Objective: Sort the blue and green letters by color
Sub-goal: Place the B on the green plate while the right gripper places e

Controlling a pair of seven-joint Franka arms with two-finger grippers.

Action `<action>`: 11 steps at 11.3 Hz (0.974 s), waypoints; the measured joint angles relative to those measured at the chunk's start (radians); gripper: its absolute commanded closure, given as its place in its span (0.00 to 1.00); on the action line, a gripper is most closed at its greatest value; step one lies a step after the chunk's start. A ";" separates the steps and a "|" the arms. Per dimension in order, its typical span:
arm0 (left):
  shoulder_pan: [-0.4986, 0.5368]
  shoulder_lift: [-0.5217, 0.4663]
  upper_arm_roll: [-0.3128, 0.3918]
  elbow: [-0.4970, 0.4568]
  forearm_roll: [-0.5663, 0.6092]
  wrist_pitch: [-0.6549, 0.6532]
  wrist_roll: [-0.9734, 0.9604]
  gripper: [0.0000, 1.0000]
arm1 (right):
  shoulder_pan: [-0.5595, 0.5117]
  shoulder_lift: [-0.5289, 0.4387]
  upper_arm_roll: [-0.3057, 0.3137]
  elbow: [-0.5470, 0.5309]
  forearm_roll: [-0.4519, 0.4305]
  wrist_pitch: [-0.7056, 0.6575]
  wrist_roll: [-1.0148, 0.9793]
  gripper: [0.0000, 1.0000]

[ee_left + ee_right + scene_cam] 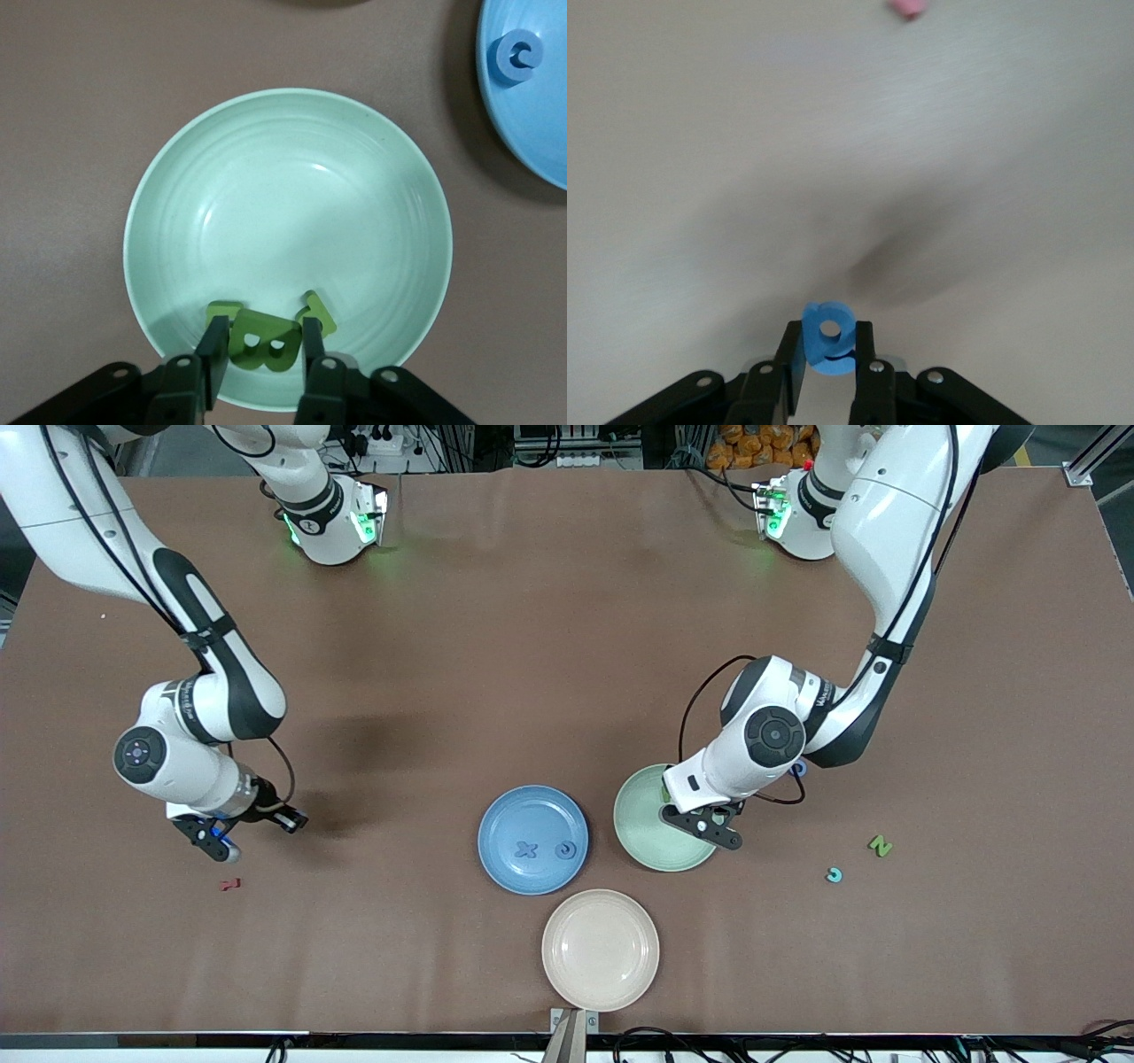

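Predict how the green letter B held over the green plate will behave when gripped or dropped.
The green letter B looks chunky and thick between the left gripper, so probably stiff, not floppy. Being small, it is likely light. Its flat faces suggest it would land and lie on the green plate rather than roll.

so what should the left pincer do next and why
Probably open and let go: the left pincer holds a green B low over the green plate, where another green piece already lies. The right pincer grips a blue letter above bare table.
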 measured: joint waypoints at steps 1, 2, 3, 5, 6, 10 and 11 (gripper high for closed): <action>0.000 0.000 0.000 0.002 0.000 0.000 0.000 0.00 | 0.037 0.000 0.001 0.032 0.035 -0.030 0.028 1.00; 0.000 0.000 0.000 0.005 0.000 0.000 0.000 0.00 | 0.076 0.000 0.002 0.065 0.089 -0.061 0.046 1.00; 0.000 0.000 0.002 0.007 0.000 0.000 -0.001 0.00 | 0.114 0.001 0.002 0.092 0.152 -0.078 0.065 1.00; 0.009 -0.001 0.009 0.009 0.000 -0.002 -0.001 0.00 | 0.187 0.012 0.002 0.137 0.263 -0.085 0.113 1.00; 0.027 -0.003 0.010 0.008 0.000 -0.004 0.003 0.00 | 0.222 0.025 0.002 0.161 0.313 -0.085 0.152 1.00; 0.144 -0.013 -0.002 -0.014 0.026 -0.012 0.169 0.00 | 0.379 0.119 0.001 0.322 0.405 -0.067 0.439 1.00; 0.176 -0.014 -0.005 -0.020 0.031 -0.013 0.234 0.00 | 0.417 0.141 -0.001 0.368 0.407 -0.050 0.521 0.92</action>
